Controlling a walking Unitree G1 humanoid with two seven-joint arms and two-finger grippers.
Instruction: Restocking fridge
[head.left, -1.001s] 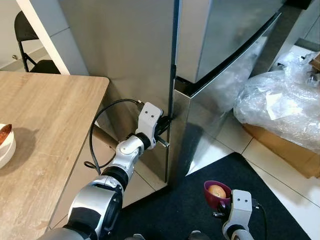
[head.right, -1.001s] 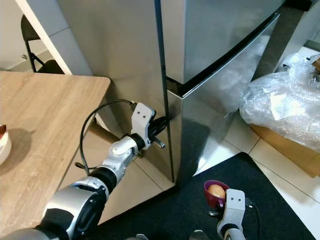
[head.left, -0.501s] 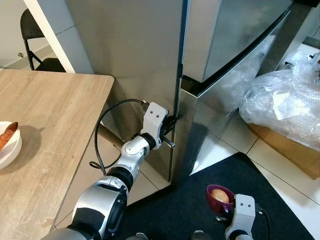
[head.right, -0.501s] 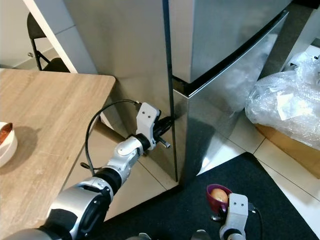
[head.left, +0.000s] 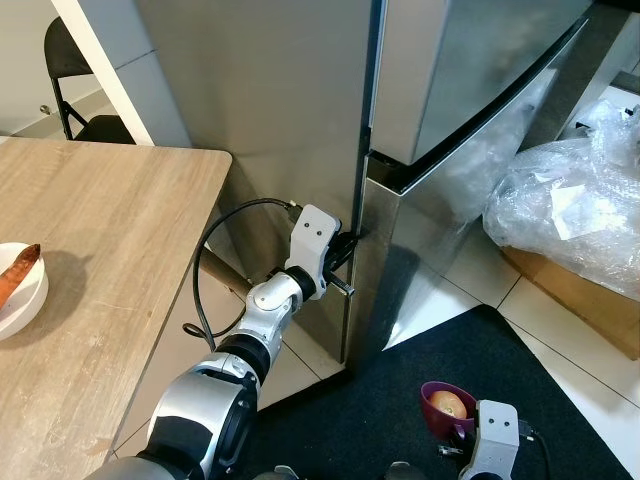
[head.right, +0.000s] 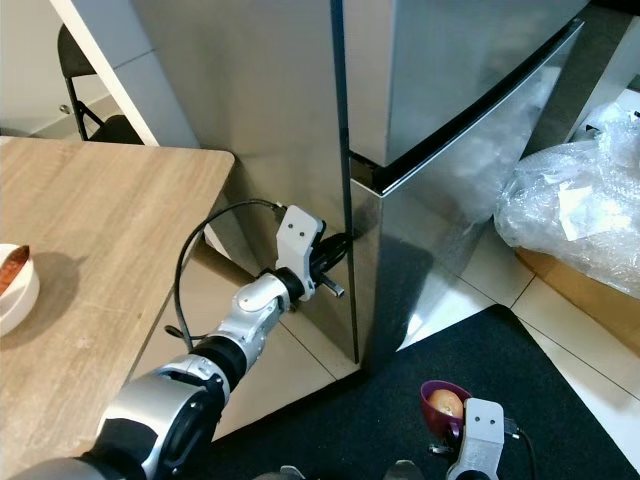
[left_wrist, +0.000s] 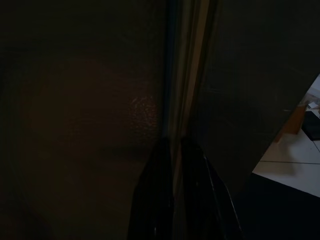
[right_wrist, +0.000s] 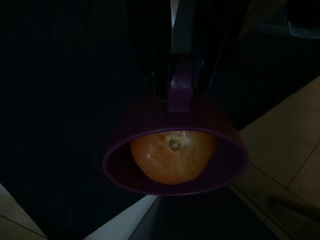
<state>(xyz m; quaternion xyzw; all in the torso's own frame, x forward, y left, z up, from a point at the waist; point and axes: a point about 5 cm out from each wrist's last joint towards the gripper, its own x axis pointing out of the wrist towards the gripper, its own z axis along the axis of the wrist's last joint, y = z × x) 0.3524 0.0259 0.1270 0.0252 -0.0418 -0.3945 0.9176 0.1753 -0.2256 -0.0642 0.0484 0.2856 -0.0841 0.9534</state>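
Note:
A tall steel fridge (head.left: 270, 100) stands ahead, and its lower door (head.left: 450, 200) looks closed. My left gripper (head.left: 349, 241) is stretched out to the near vertical edge of that door. In the left wrist view its two black fingers (left_wrist: 159, 190) sit close together with the door's edge strip between them. Low in front of me, my right gripper (right_wrist: 181, 92) is shut on the handle of a small purple cup (head.left: 447, 408). A tomato (right_wrist: 174, 155) lies in the cup.
A wooden table (head.left: 110, 230) fills the left side, with a white bowl (head.left: 20, 295) at its left edge and a black chair (head.left: 75, 90) behind it. A plastic-wrapped bundle (head.left: 570, 190) on a cardboard box (head.left: 590, 300) lies at the right. A dark rug (head.left: 390, 390) covers the tiles by the fridge.
The whole picture has shifted slightly, so the camera moved. My right gripper and the cup now sit lower in view. The left gripper has stayed at the door's edge.

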